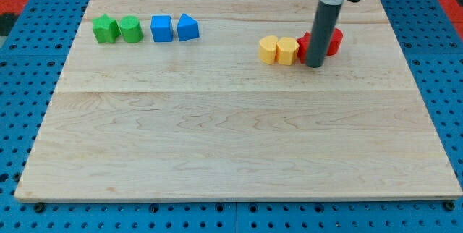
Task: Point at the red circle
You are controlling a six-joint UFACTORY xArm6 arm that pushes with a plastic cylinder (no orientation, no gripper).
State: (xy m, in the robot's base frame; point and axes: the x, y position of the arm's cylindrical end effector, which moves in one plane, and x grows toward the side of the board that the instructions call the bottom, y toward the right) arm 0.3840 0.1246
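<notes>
So: my tip (315,65) stood touching red blocks, red circle (334,40) just beyond toward view's upper right (second red block (304,45) half hidden behind rod). No fingers on rig. Pointing step looked nearly done; next move called for small nudge toward circle.

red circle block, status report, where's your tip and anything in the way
My tip down at the red blocks, partly hiding them; the circle is the right one. Two yellow blocks touching on the view's left. Nothing between.

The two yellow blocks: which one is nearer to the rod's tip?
The right yellow block: it lies beside my tip, while the left yellow block sits farther left.
</notes>
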